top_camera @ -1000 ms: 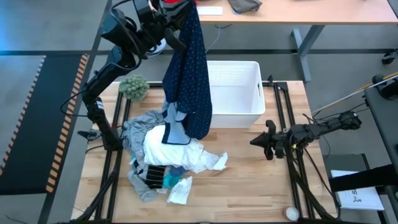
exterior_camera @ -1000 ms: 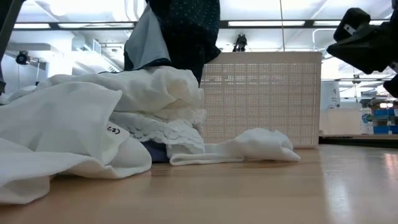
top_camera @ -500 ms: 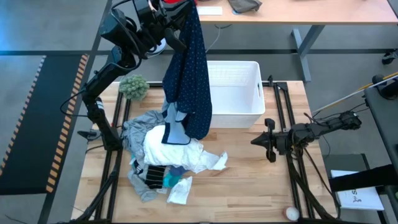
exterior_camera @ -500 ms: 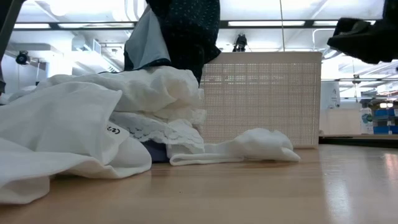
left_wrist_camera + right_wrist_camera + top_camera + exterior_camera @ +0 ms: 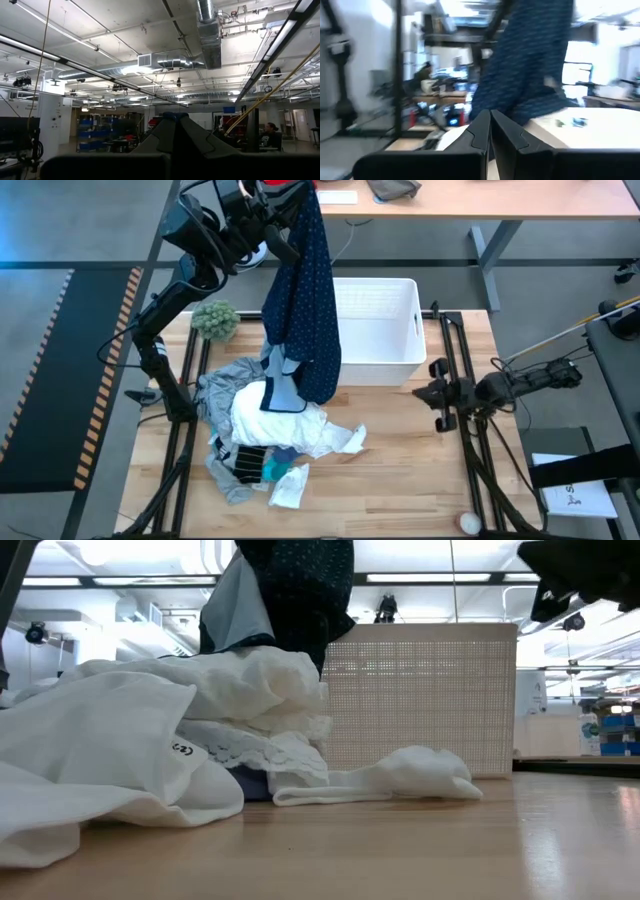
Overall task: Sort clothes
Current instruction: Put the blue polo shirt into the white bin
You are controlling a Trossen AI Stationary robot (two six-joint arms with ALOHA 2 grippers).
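Observation:
High above the table's far left, my left gripper is shut on the dotted navy garment, which hangs down in a long drape. Its lower end rests on the pile of clothes. That pile holds a white garment, a grey one, a turquoise piece and a white sock. The low view shows the white garment and a sock on the wood. My right gripper is shut and holds nothing, above the table's right side. My left gripper holds the navy garment by its top end, right at the high view's upper edge. There the arm and the cloth hide the pinch, so one layer or several cannot be told. The garment hangs slack below the fingers, with its lower end on the white garment.
A white plastic bin stands at the far middle, just behind the hanging garment. A fuzzy green ball lies at the far left. A small ball sits near the right front corner. Bare wood lies between the pile and my right gripper.
My right gripper has risen above the table's right side and rolled about its own axis, staying shut. The navy garment and the pile have kept still.

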